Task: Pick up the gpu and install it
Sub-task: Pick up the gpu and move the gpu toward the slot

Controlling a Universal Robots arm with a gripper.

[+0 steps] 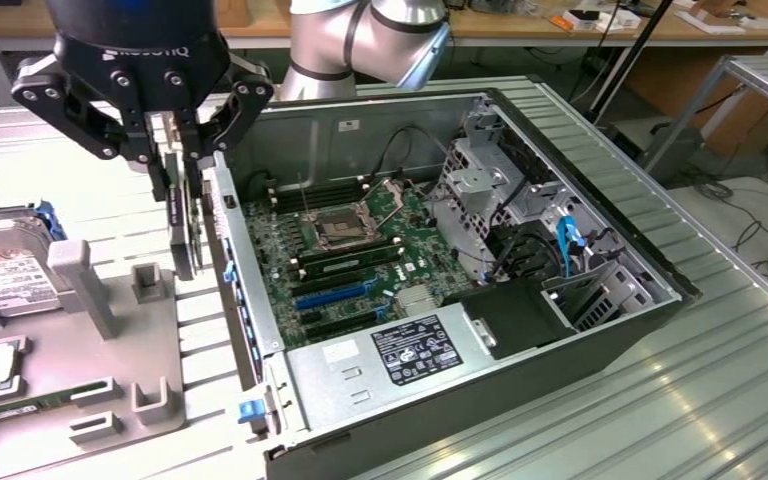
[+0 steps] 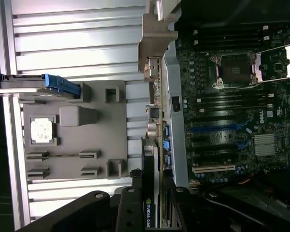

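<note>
So here's where you're at: the ribbed metal counter (image 1: 704,400) carries the open computer case (image 1: 624,215). It lies on its side just beside the pincer, toward the exterior view's right, with the motherboard (image 1: 357,250) facing up. Below the pincer and off to its other side is the gray parts tray (image 1: 37,400). The pincer (image 1: 187,165) is clenched on the gpu (image 1: 184,225). The card hangs straight down beneath it, in the air and seen edge-on, right next to the case's near wall. As far as I can tell it's outside that wall, not over the board. In the wrist view the fingers (image 2: 130,212) pinch the card across its black cooler. I'd read this as the carry-over step, so my advice is to hold the squeeze firm and the card upright, and get its lower edge above that wall before anything goes sideways. The blue slot (image 1: 337,297) sits lower than the pincer and well off to its case side, so square the card to the slot rows up high, where there's room, not down among the parts.
</note>
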